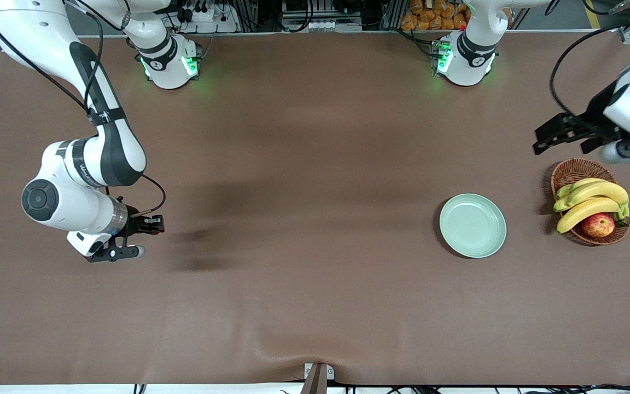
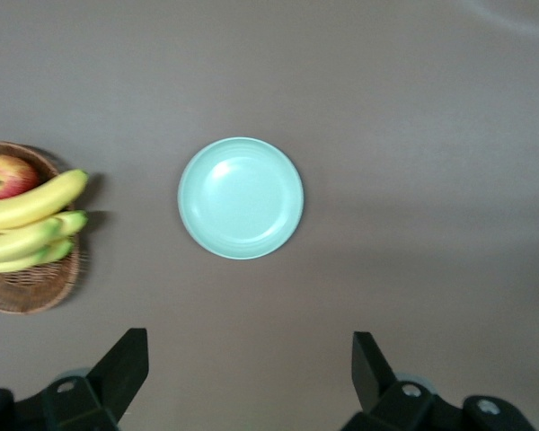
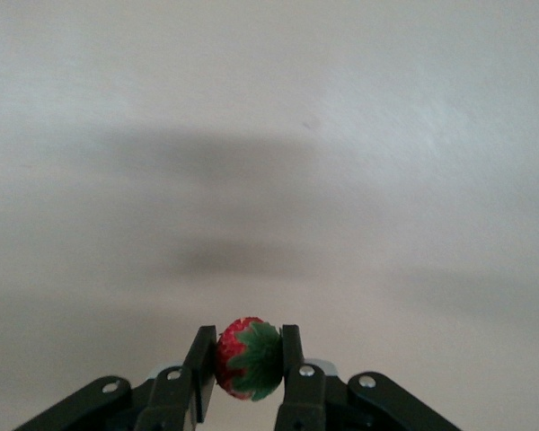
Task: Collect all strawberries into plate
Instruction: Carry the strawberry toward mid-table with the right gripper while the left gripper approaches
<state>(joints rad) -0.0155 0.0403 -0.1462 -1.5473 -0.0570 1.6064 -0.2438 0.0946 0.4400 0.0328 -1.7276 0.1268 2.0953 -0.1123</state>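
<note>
My right gripper [image 1: 153,225] is shut on a strawberry [image 3: 244,361], red with a green cap, pinched between both fingers. It holds the berry over bare table at the right arm's end. In the front view the berry is hidden by the gripper. No other strawberries are in view. The pale mint-green plate [image 1: 472,225] lies empty toward the left arm's end, and it also shows in the left wrist view [image 2: 241,197]. My left gripper [image 1: 539,139] is open and empty [image 2: 250,346], in the air beside the wicker basket and high above the table.
A brown wicker basket [image 1: 576,168] with bananas [image 1: 594,200] and a red-yellow apple [image 1: 598,225] stands beside the plate at the left arm's end; it also shows in the left wrist view [image 2: 27,292]. The brown table cover [image 1: 304,219] has a ripple at its near edge.
</note>
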